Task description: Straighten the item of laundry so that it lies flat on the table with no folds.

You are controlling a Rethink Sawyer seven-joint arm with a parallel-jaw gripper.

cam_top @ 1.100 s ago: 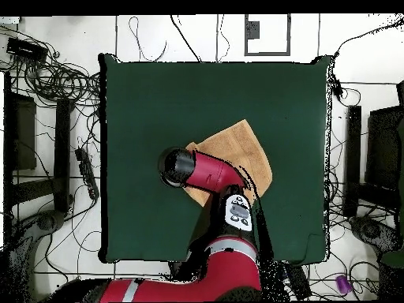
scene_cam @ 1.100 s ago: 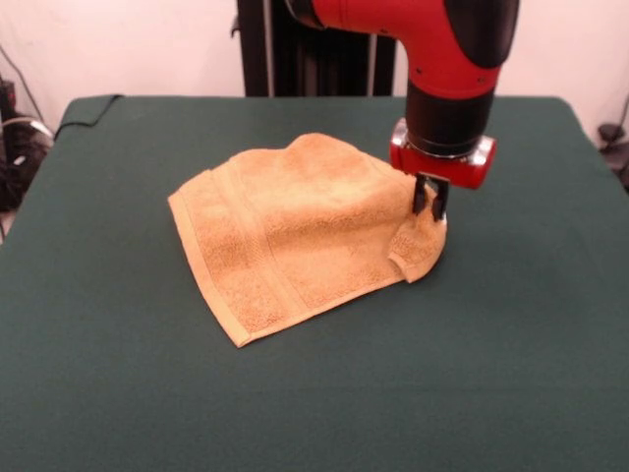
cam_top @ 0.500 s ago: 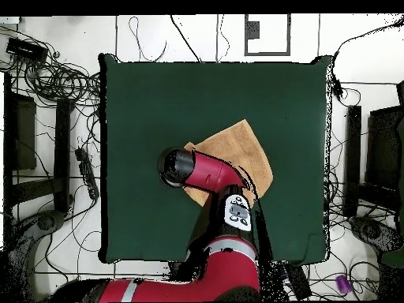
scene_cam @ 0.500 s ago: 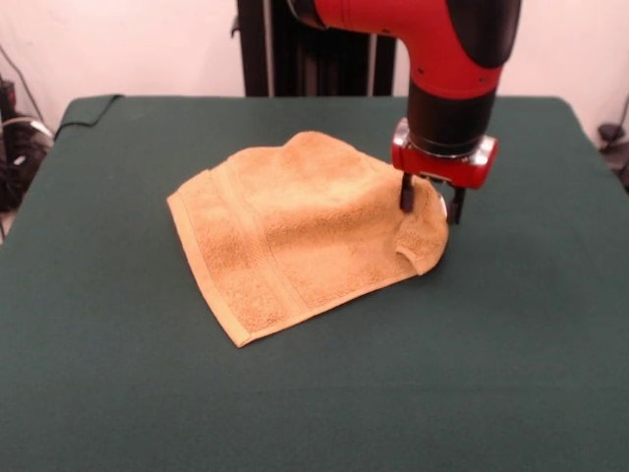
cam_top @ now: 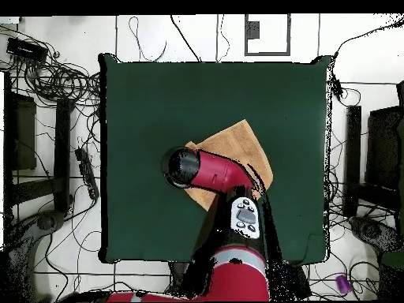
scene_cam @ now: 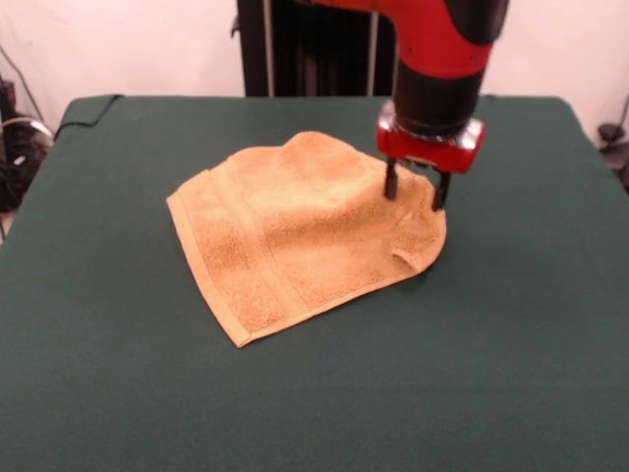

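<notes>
towel (scene_cam: 295, 226): mid worktop (scene_cam: 531, 374), about centre in front view; not flat. Right corner curled under/over itself in a small roll, far edge humped up.
tool (scene_cam: 413, 192): fingers apart, holding nothing, tips just above or grazing the cloth next to the rolled right corner; can't tell contact for sure. In overhead view the arm (cam_top: 209, 170) hides the tool.
step (my read): let go of the folded corner and lift away from it.
how to regrasp well: close on the corner's top layer only, not the whole roll; lift a little, drag right and a bit near so the fold opens, then set down w/o bunching. Keep the lift low, else the rest of the towel slides along instead of unrolling. Far hump prob needs a second pull toward the far side.
edges: near-left corner lies flat, border band visible along the left side; near edge straight. Right corner is the bad one.
room: lots of bare green on all sides; right and near sides wide open, worktop edge well apart from towel. Nothing else on the worktop to hit.
</notes>
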